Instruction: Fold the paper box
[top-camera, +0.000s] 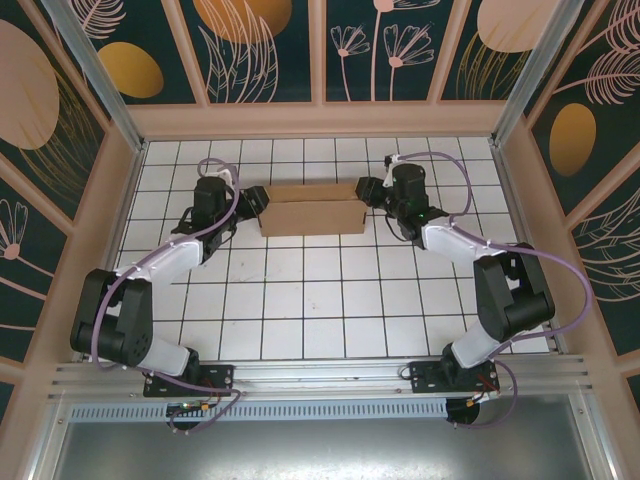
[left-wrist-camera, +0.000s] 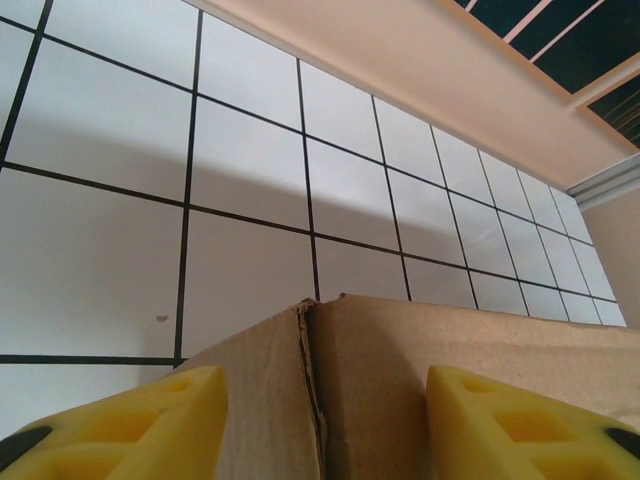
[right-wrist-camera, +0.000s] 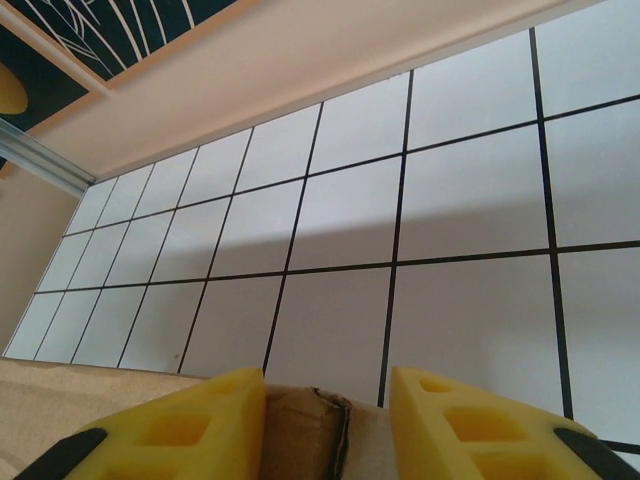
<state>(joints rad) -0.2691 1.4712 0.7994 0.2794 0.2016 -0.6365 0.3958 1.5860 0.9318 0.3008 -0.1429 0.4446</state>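
- L gripper (left-wrist-camera: 325, 388): yellow fingers (left-wrist-camera: 150, 420), moulded plastic w/ square hollows, stand well apart. A vertical corner seam of the paper box (left-wrist-camera: 520, 345) sits in the gap. I can't tell whether the pads press on the board.
- From above, L gripper (top-camera: 252, 203) is at the box's left end, black wrist behind it.
- R gripper (right-wrist-camera: 327, 388): same yellow fingers (right-wrist-camera: 480, 420), with a narrower gap than L. A raw, slightly frayed cardboard edge pokes up between them. I can't tell if it's pinched or only straddled.
- From above, R gripper (top-camera: 366, 190) meets the box's right end.
- Paper box (top-camera: 312, 215): plain brown corrugated board, matte. It's a long low rectangle lying across the table's far half, between the two grippers. The near long wall stands up and a darker strip shows behind it.
- In the R wrist cam, the box top (right-wrist-camera: 100, 400) runs off to the lower left as a flat tan sheet.
- Table (top-camera: 300, 300): white square tiles w/ thin black lines and a smooth sheen. The box casts a soft shadow on it.
- Arms: white and black links w/ lilac cables (top-camera: 150, 265) looping along them. The arms flank the box and don't cross it.
- Surround: beige ledge (top-camera: 320, 120) along the far edge, dark panels (top-camera: 260, 50) w/ leaf and disc prints above, and aluminium posts at the corners.
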